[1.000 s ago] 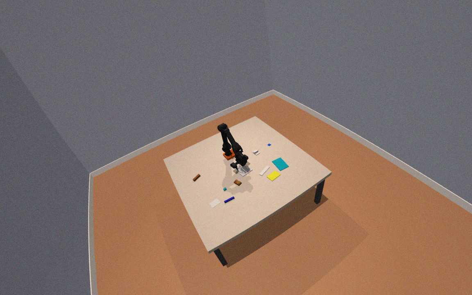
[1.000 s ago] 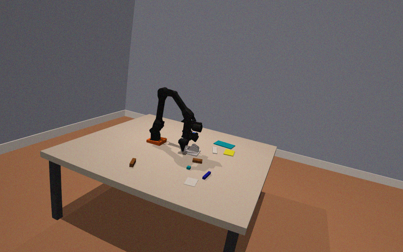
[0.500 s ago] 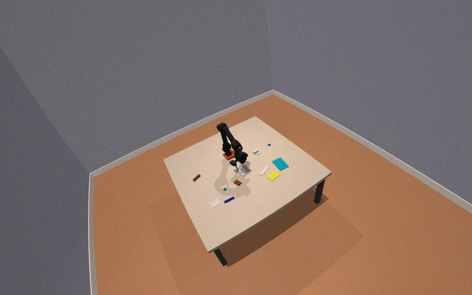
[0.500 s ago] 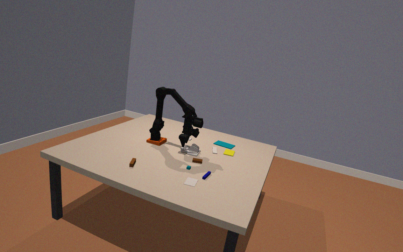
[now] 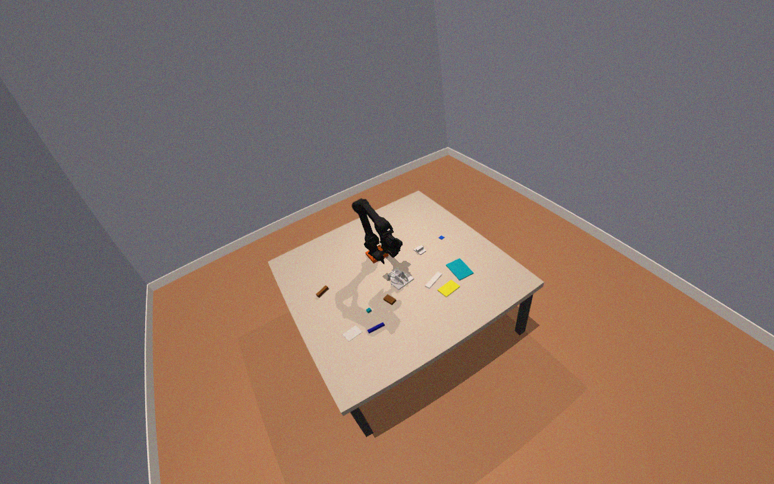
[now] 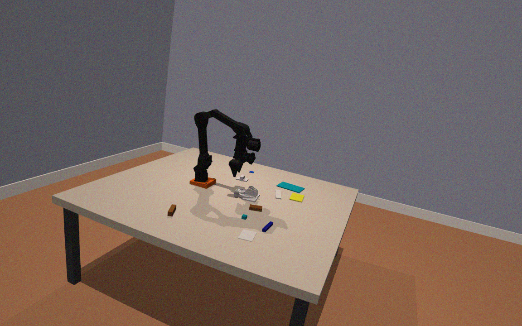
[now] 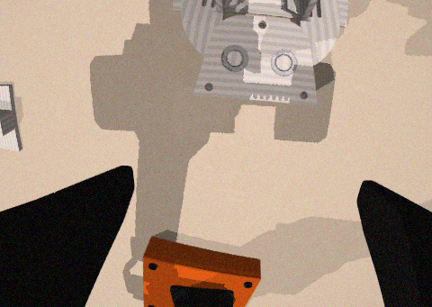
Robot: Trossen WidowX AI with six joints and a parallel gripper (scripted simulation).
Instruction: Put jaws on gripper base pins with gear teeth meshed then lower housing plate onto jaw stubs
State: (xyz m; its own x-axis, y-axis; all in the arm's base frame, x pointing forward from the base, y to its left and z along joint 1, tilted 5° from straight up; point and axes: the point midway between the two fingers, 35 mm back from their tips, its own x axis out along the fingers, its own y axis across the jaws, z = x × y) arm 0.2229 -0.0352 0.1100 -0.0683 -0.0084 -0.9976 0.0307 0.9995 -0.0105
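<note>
The jaws [image 5: 382, 261] [image 6: 234, 174] [image 7: 246, 187] stand wide apart, empty. At the wrist view's top centre, the housing plate [image 7: 216, 75] looks seated; a jaw brushing it while withdrawing could unseat it.

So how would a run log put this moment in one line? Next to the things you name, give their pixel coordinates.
gripper [image 5: 381, 261] [image 6: 234, 175] [image 7: 248, 186]: open, holding nothing | housing plate [image 5: 389, 277] [image 6: 248, 193] [image 7: 257, 79]: over the jaws | gripper raised above table

Pale tabletop [image 5: 306, 265] [image 6: 125, 194] [image 7: 270, 176]: yellow slab [image 5: 449, 288] [image 6: 297, 197] beside teal slab [image 5: 459, 269] [image 6: 290, 186]; brown blocks, navy bar [image 5: 375, 328] [image 6: 268, 226].
</note>
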